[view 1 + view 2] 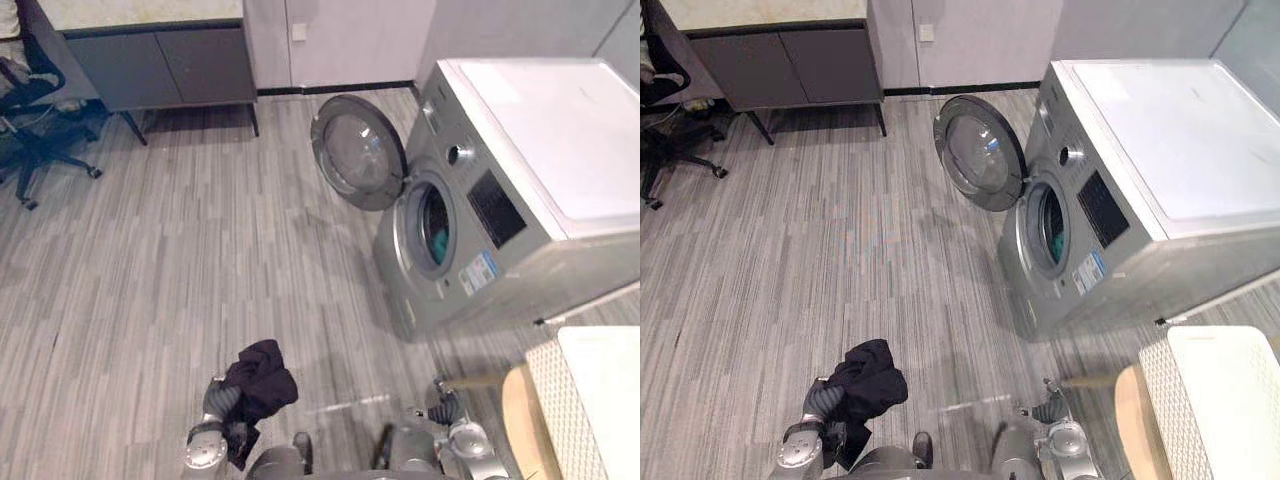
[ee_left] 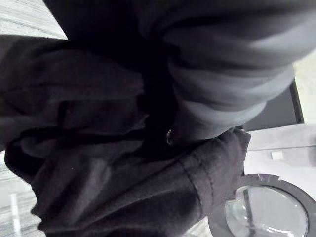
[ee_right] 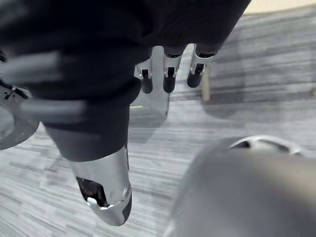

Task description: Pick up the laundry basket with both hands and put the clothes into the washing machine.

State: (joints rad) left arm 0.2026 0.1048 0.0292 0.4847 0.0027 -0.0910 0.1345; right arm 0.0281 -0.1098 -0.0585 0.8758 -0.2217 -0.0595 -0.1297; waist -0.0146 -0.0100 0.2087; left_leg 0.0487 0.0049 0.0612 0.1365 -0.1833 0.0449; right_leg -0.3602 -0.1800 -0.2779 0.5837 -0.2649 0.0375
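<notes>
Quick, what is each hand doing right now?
Left hand: fingers buried in the dark garment, holding it.
Right hand: open, empty.

Matt black cloth garment (image 1: 262, 385), smooth silver washing machine (image 1: 500, 200), grey wood-grain floor (image 1: 180, 260)

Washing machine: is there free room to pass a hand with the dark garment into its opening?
Yes: the floor between cabinet and washing machine is bare, and the drum opening beside the open door is unblocked. Crowded lower right, around the laundry basket.
</notes>
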